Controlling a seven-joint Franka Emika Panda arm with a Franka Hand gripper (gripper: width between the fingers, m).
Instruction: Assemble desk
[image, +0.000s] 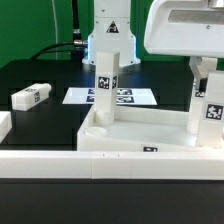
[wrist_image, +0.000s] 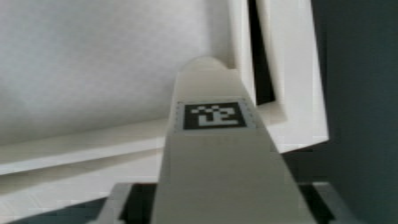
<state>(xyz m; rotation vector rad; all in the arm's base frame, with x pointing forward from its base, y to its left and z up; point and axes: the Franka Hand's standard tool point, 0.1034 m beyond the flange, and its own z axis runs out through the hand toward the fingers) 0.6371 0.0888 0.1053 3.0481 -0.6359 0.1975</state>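
Observation:
The white rimmed desk top (image: 135, 130) lies flat in the front of the exterior view. One tagged leg (image: 105, 85) stands upright in its far left corner. My gripper (image: 203, 72) comes down at the exterior view's right and is shut on a second upright tagged leg (image: 210, 108), whose lower end is at the top's near right corner. In the wrist view this leg (wrist_image: 217, 130) runs out from between my fingers (wrist_image: 150, 200) toward the rim of the desk top (wrist_image: 285, 90). I cannot tell how deep it sits. A third leg (image: 31, 96) lies loose on the black table at the left.
The marker board (image: 135, 97) lies flat behind the desk top, in front of the robot's base (image: 108, 40). A long plain white rail (image: 40, 165) runs along the front of the desk top, with a short end piece (image: 4, 124) at the left edge.

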